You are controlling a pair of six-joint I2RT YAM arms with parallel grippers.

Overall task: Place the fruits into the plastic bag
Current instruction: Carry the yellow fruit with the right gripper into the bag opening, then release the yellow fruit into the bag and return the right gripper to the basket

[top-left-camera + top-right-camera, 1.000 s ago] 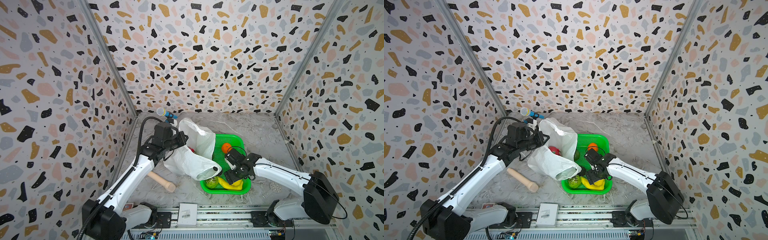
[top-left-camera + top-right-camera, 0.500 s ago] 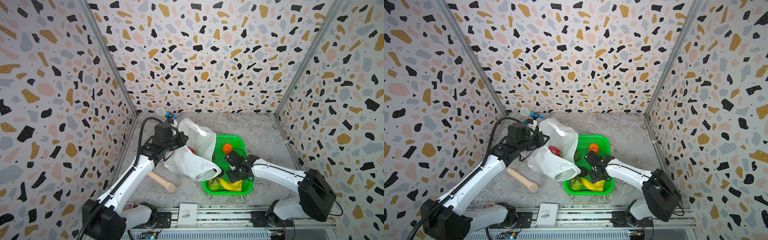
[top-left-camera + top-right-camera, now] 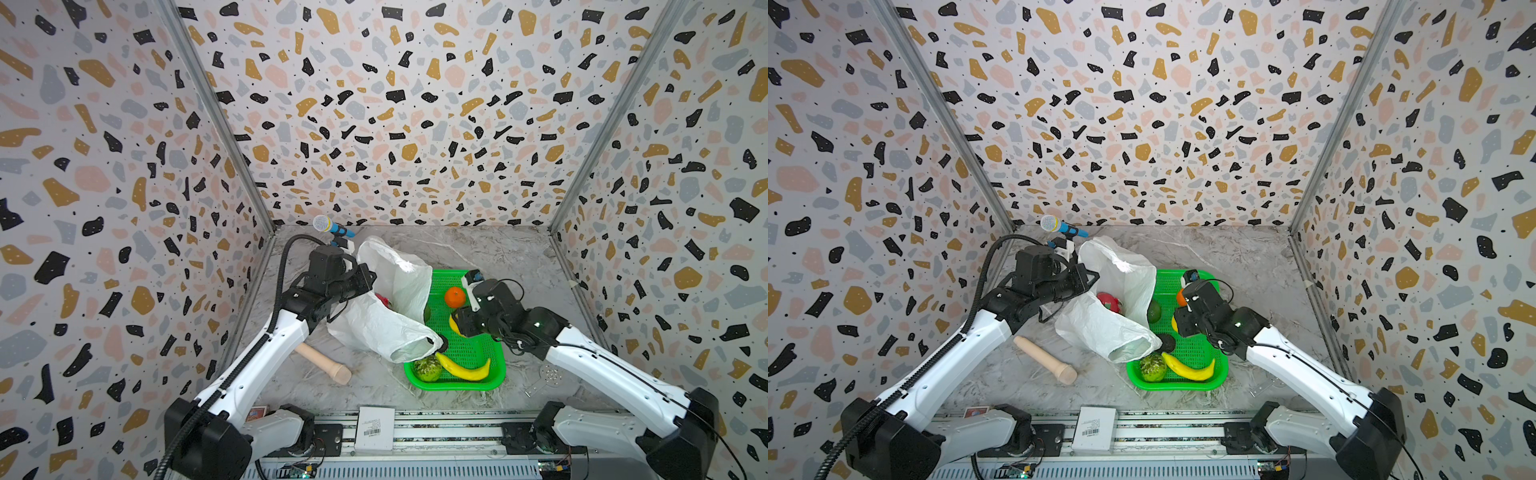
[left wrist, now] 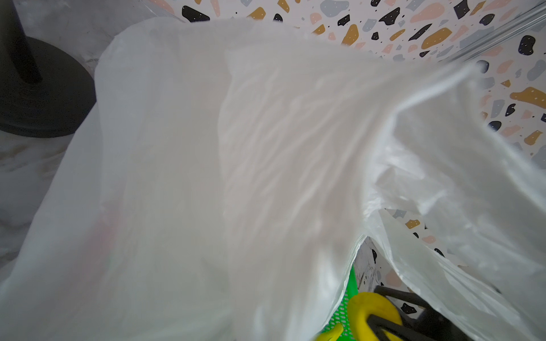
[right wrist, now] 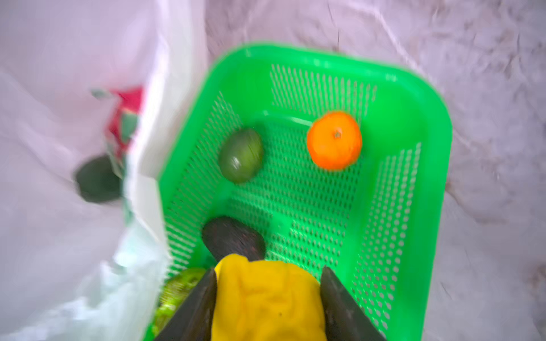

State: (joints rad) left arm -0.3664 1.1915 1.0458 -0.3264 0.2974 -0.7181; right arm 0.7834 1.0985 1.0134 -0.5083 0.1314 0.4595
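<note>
The right gripper (image 5: 268, 270) is closed part-way on the small yellow piece (image 5: 266, 304), one finger on each side of it. It hangs just above the green basket (image 3: 494, 374), which sits right of the worktop's centre, toward the front edge. Held that way, the piece is clear of the mesh, and I judge it is ready to be carried sideways to the plastic bag (image 3: 374, 328).

The left gripper (image 3: 1092, 278) is fully closed on the bag's upper edge and holds it up off the worktop. The bag lies just left of the basket, and its lower lip droops over the basket's left rim. Raising the edge seems meant to keep the mouth gaping toward the fruit. The red-pink dragon fruit (image 3: 1109, 301) already lies inside the bag.

In the basket are:
- the orange (image 5: 334, 141), at the far end
- the round green fruit (image 5: 241, 155), beside the bag wall
- the dark avocado (image 5: 233, 237), just past the held piece
- the bumpy green fruit (image 3: 427, 368) and the banana (image 3: 463, 368), at the near end

A beige wooden cylinder (image 3: 324, 361) lies apart, toward the front left.
</note>
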